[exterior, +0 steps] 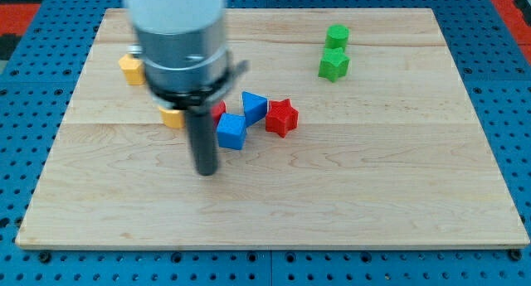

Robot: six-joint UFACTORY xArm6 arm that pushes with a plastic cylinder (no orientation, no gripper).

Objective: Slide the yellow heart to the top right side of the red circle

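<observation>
My tip [206,172] rests on the board at the view's lower left of the block cluster. A yellow block [172,117], half hidden by the rod so its shape is unclear, lies just up-left of the tip. A red block [219,110], mostly hidden behind the rod, sits to the right of it. A blue cube [232,132] is just right of the rod. Another blue block [254,106] and a red star [281,117] lie further right. A second yellow block [131,69] sits at the view's upper left, partly hidden by the arm.
A green block [337,36] and a green star [333,65] sit at the view's upper right. The wooden board [373,195] lies on a blue pegboard. The arm's grey body [178,33] covers the upper left of the board.
</observation>
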